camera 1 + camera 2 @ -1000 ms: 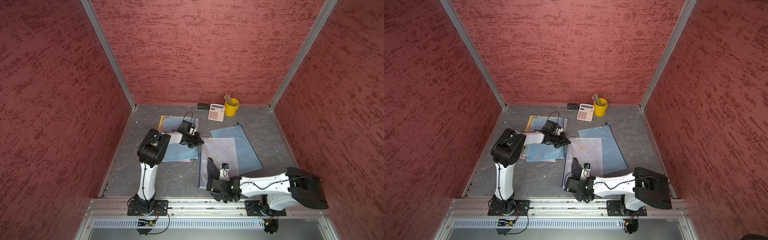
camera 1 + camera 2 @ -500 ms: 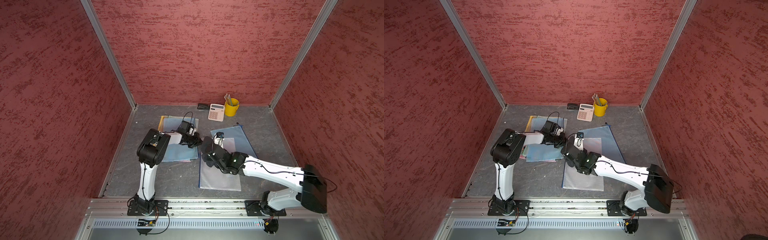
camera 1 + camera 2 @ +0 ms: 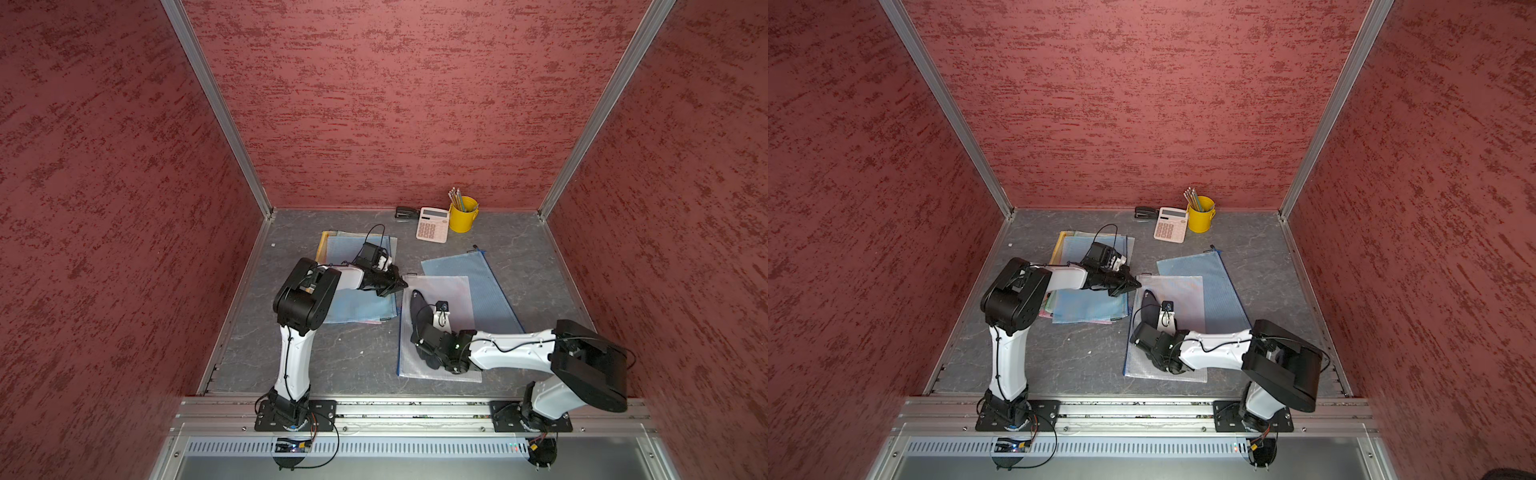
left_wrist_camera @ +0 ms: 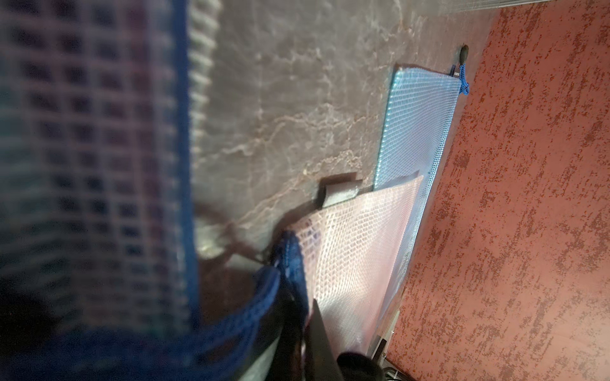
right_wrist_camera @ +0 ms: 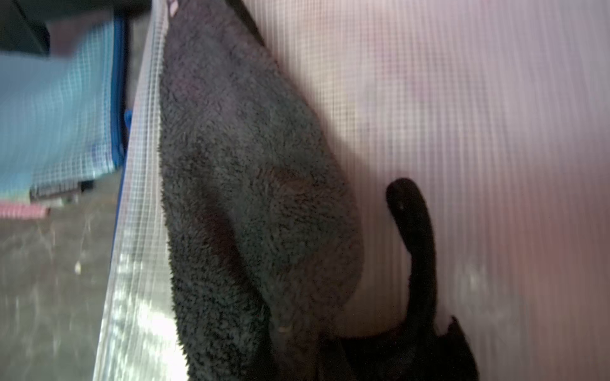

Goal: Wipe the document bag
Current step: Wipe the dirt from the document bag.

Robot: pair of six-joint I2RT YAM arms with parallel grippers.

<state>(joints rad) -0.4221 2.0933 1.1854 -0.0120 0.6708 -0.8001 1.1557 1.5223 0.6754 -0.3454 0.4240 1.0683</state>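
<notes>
Top views high over front rail (image 3: pixel 415 405), angled down on whole table (image 3: pixel 332 353); wrist views close, sharing the bag (image 5: pixel 462 132).

Location type: enclosed robot test cell in a lab, dressed as an office desk.

Indicators: textured red wall panels (image 3: pixel 415 104) held in aluminium corner posts (image 3: pixel 224 120). The left arm (image 3: pixel 295 357) and right arm (image 3: pixel 511 357) are bolted to an aluminium rail (image 3: pixel 415 409) along the front edge of the grey stone-patterned tabletop (image 3: pixel 332 357).

Office props: calculator (image 3: pixel 432 224), yellow pencil cup (image 3: pixel 462 215), mesh document bags (image 3: pixel 486 286), and a small dark item (image 3: pixel 406 213), probably a stapler.
</notes>
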